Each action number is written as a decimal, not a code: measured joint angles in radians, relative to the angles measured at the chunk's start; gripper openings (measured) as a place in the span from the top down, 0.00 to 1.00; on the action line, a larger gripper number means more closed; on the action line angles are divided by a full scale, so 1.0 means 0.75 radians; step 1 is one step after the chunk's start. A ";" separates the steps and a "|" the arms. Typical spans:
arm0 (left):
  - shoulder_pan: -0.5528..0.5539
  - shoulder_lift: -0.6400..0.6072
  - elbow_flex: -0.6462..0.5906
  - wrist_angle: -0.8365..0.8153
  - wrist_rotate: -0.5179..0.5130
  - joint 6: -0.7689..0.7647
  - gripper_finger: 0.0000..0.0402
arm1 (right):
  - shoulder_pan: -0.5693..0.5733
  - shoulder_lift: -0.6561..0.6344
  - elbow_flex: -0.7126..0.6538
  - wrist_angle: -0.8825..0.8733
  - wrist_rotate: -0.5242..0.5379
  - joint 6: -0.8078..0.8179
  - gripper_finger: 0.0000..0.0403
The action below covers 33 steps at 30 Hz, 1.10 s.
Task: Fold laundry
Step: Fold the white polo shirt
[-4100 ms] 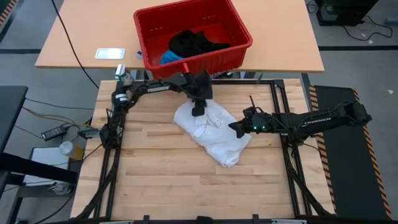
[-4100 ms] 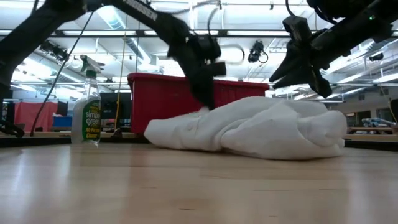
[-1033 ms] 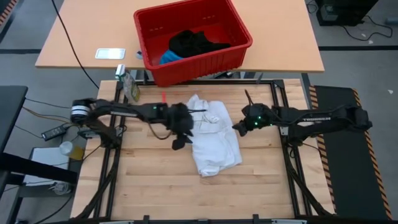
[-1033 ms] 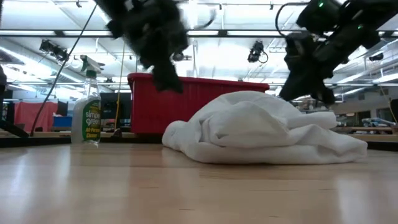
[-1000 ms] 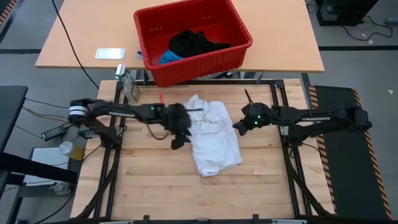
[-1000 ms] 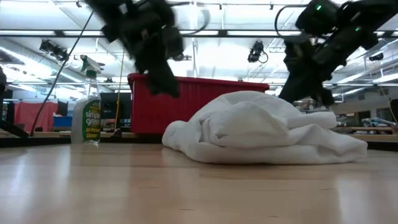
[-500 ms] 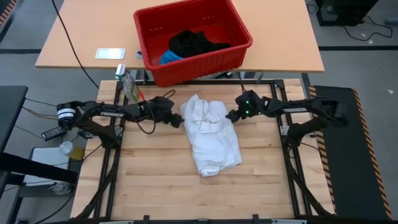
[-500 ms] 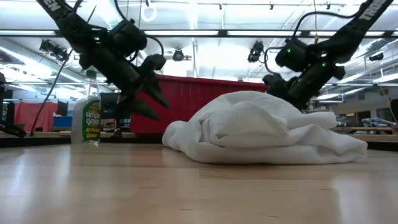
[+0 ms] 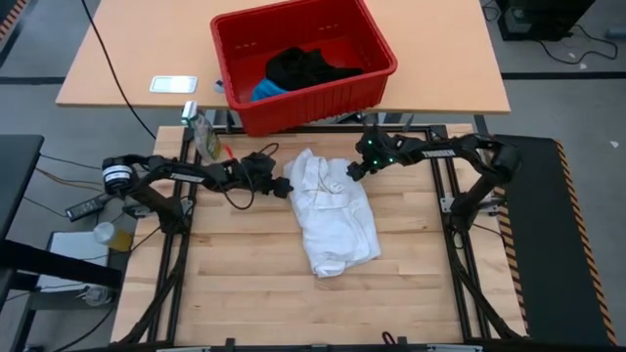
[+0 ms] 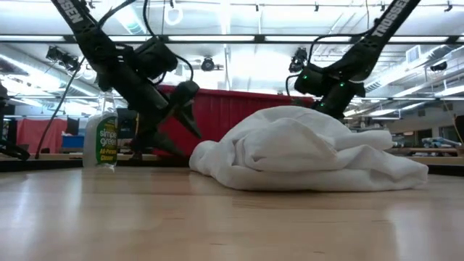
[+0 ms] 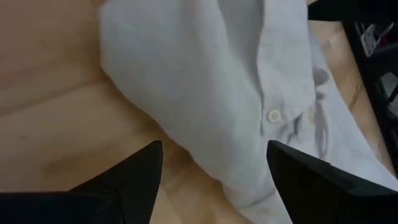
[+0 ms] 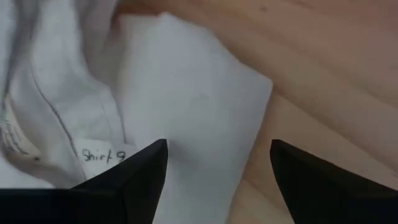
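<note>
On the wooden bench (image 9: 245, 284) a white shirt (image 9: 331, 213) lies in a soft heap. The left claw (image 9: 285, 186) and right claw (image 9: 352, 168) sit beside its far end, both wide, holding nothing.

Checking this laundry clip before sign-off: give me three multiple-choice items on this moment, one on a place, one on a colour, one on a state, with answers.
1. Where does the white garment lie?
A. in the red basket
B. on the wooden table
C. on the floor
2. What colour is the basket behind the table?
A. red
B. green
C. grey
3. How do the left gripper and right gripper stand?
A. both open at the garment's far end
B. both shut on it
C. both inside the basket

Answers: 1 B, the high view shows it on the boards; 2 A, its walls are red; 3 A, each wrist view shows spread fingers with cloth beyond.
</note>
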 joint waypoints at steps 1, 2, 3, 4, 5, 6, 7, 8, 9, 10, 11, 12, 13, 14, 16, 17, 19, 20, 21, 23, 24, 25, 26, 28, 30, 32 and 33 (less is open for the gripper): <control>-0.004 0.025 0.001 0.007 -0.023 -0.024 0.28 | -0.003 0.013 0.013 -0.016 -0.013 -0.013 0.29; -0.004 0.049 0.001 0.005 -0.049 -0.043 0.28 | -0.004 0.025 0.023 -0.017 -0.025 -0.023 0.29; -0.001 0.073 0.000 0.007 -0.069 -0.061 0.28 | -0.006 0.033 0.028 -0.011 -0.032 -0.028 0.30; 0.002 0.101 -0.001 0.029 -0.083 -0.070 0.28 | -0.008 0.043 0.031 -0.008 -0.032 -0.030 0.30; 0.007 0.128 -0.001 0.075 -0.094 -0.074 0.28 | -0.009 0.052 0.031 0.000 -0.032 -0.030 0.30; 0.016 0.149 -0.001 0.122 -0.094 -0.075 0.28 | -0.014 0.063 0.031 0.012 -0.036 -0.030 0.31; 0.020 0.173 -0.001 0.178 -0.094 -0.077 0.28 | -0.016 0.077 0.031 0.028 -0.041 -0.032 0.31; 0.020 0.199 0.000 0.243 -0.095 -0.079 0.28 | -0.018 0.090 0.031 0.044 -0.058 -0.033 0.32; 0.022 0.222 0.001 0.285 -0.095 -0.079 0.28 | -0.018 0.104 0.031 0.056 -0.075 -0.033 0.33; 0.026 0.249 0.002 0.315 -0.094 -0.079 0.28 | -0.017 0.121 0.032 0.072 -0.081 -0.033 0.34; 0.027 0.279 0.013 0.328 -0.096 -0.079 0.28 | -0.014 0.133 0.033 0.085 -0.085 -0.034 0.35; 0.028 0.300 0.026 0.336 -0.096 -0.079 0.29 | -0.007 0.141 0.033 0.095 -0.090 -0.034 0.37; 0.029 0.320 0.040 0.339 -0.092 -0.079 0.30 | 0.001 0.157 0.035 0.118 -0.099 -0.034 0.39; 0.029 0.341 0.054 0.349 -0.089 -0.075 0.31 | 0.009 0.165 0.036 0.134 -0.101 -0.035 0.41; 0.029 0.371 0.084 0.375 -0.087 -0.035 0.35 | 0.021 0.172 0.036 0.151 -0.098 -0.037 0.47; 0.027 0.374 0.093 0.385 -0.083 0.004 0.38 | 0.025 0.169 0.035 0.155 -0.097 -0.037 0.51; 0.022 0.383 0.129 0.407 -0.090 0.096 0.46 | 0.037 0.158 0.032 0.163 -0.105 -0.053 0.59; 0.023 0.377 0.142 0.408 -0.092 0.135 0.50 | 0.044 0.151 0.031 0.170 -0.114 -0.063 0.63; 0.028 0.376 0.159 0.413 -0.087 0.156 0.56 | 0.047 0.141 0.031 0.173 -0.117 -0.072 0.67; 0.041 0.376 0.177 0.403 -0.087 0.168 0.69 | 0.047 0.128 0.031 0.176 -0.127 -0.087 0.76; 0.047 0.376 0.178 0.399 -0.087 0.168 0.76 | 0.046 0.125 0.031 0.175 -0.131 -0.089 0.81; 0.052 0.377 0.181 0.402 -0.087 0.170 0.84 | 0.043 0.120 0.031 0.165 -0.138 -0.089 0.86; 0.058 0.378 0.183 0.424 -0.083 0.173 0.91 | 0.043 0.118 0.031 0.162 -0.150 -0.090 0.92; 0.082 0.364 0.183 0.480 -0.009 0.192 0.96 | 0.044 0.096 0.031 0.164 -0.218 -0.091 0.96; 0.100 0.332 0.183 0.549 0.106 0.256 0.97 | 0.045 0.049 0.031 0.167 -0.268 -0.090 0.95; 0.112 0.267 0.190 0.567 0.214 0.318 0.98 | 0.048 -0.026 0.031 0.164 -0.299 -0.093 0.93; 0.114 0.225 0.201 0.558 0.254 0.337 0.99 | 0.048 -0.071 0.031 0.163 -0.319 -0.092 0.93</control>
